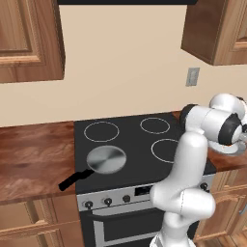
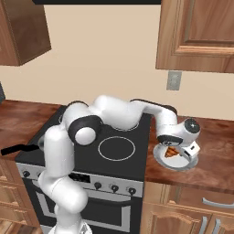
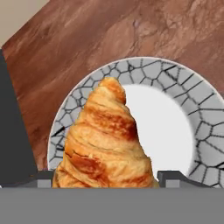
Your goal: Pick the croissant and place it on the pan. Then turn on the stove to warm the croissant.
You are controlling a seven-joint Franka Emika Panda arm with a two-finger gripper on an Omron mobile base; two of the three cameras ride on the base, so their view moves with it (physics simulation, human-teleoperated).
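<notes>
The croissant lies on a plate (pale centre, cracked grey rim) on the wooden counter right of the stove. The gripper hangs just over it, jaws spread wide either side, gripping nothing. The pan sits on the front-left burner, well apart.

- The two-finger gripper hangs directly over the round pale plate with the crackle-patterned rim.
- The small golden-brown crescent croissant lies on that plate, between the spread finger tips.
- The plate rests on the brown wooden counter, beneath the gripper.
- The black glass stove lies just beside the gripper, on the arm's side.
- The round grey metal pan with the long black handle sits on the stove's near burner, well apart from the gripper.
</notes>
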